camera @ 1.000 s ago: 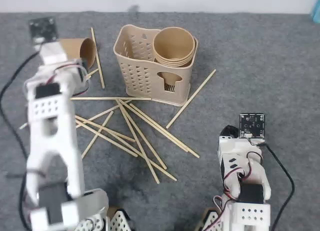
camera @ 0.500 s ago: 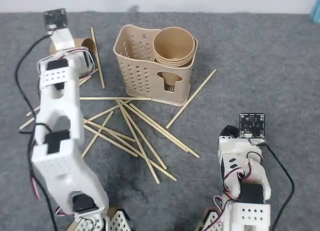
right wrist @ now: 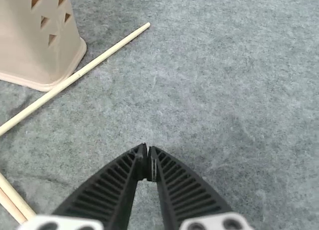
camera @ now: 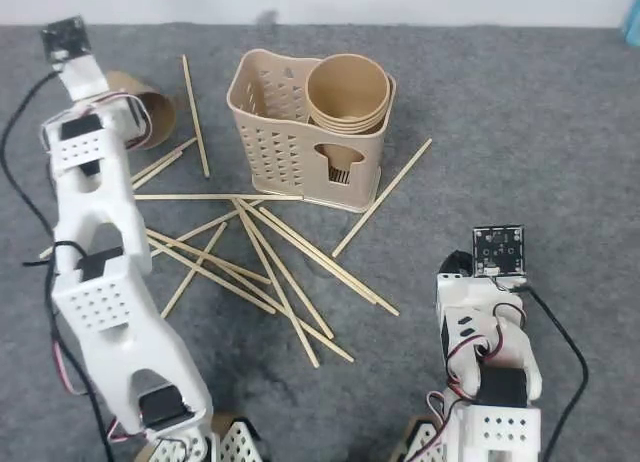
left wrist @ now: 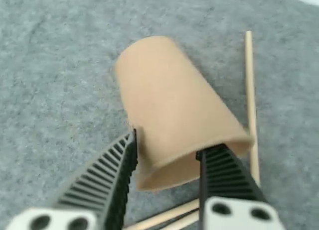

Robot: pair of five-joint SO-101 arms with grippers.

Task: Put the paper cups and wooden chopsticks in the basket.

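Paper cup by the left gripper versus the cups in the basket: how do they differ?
The single brown paper cup lies on its side on the grey carpet; the stacked brown paper cups stand upright, nested, inside the beige plastic basket. Both are brown paper.

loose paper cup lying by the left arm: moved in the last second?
Yes. In the high view the paper cup has shifted left, farther from the basket, which stayed put.

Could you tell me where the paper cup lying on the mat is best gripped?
Probably across its side walls near the wide rim, coming in from the open end: the cup lies on its side, mouth facing the left gripper.
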